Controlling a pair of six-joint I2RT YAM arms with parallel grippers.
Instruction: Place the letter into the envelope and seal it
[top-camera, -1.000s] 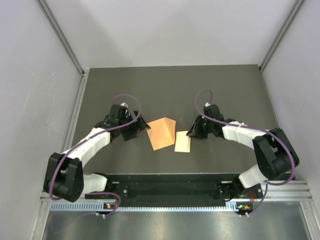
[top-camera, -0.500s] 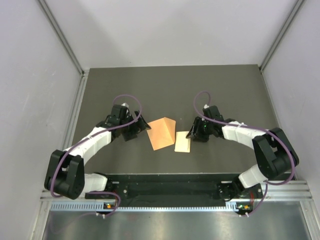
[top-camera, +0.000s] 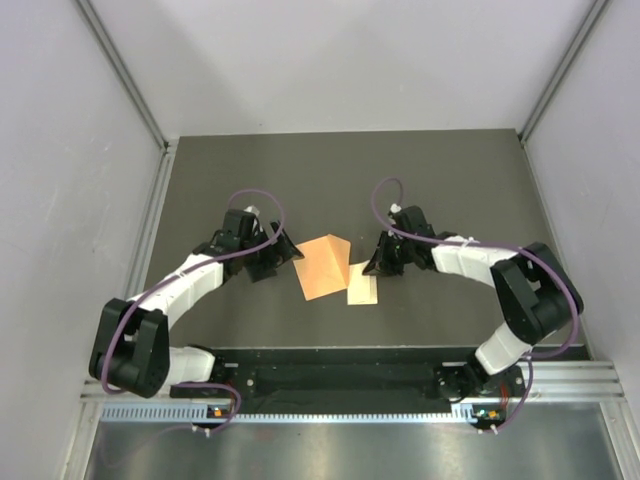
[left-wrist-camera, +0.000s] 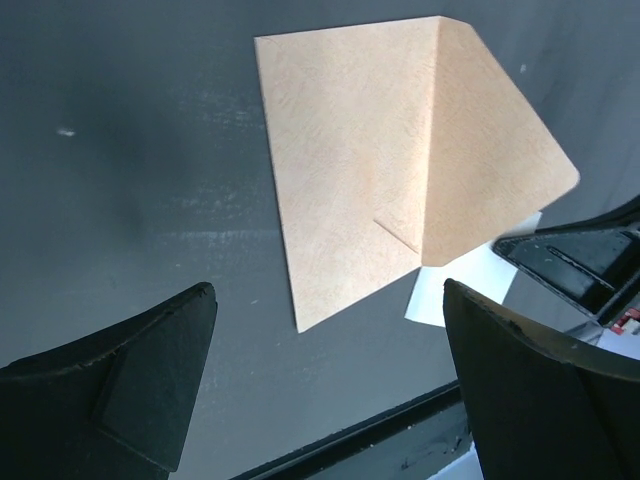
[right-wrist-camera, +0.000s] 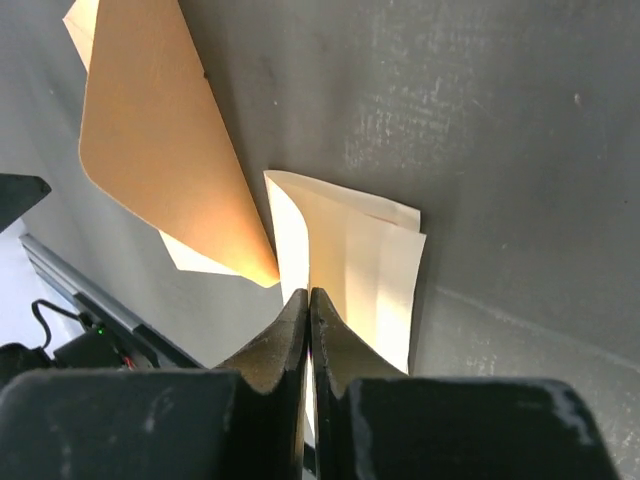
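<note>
The orange envelope (top-camera: 325, 266) lies flat mid-table with its pointed flap folded open to the right (left-wrist-camera: 380, 200). Just right of it is the folded cream letter (top-camera: 362, 291), one corner tucked under the flap tip (right-wrist-camera: 370, 280). My right gripper (top-camera: 373, 265) is shut on the letter's lifted near edge (right-wrist-camera: 309, 296), with the paper pinched between the black fingertips. The envelope flap (right-wrist-camera: 160, 150) rises left of those fingers. My left gripper (top-camera: 284, 253) is open beside the envelope's left edge (left-wrist-camera: 328, 300), holding nothing. The right gripper's fingers (left-wrist-camera: 580, 260) show at the far side.
A dark grey mat (top-camera: 450, 190) covers the table between pale side walls. A black rail (top-camera: 340, 375) runs along the near edge by the arm bases.
My right gripper slid left onto the letter and its jaws shut on the paper's edge, nudging the letter slightly left. The left arm and envelope stayed still.
</note>
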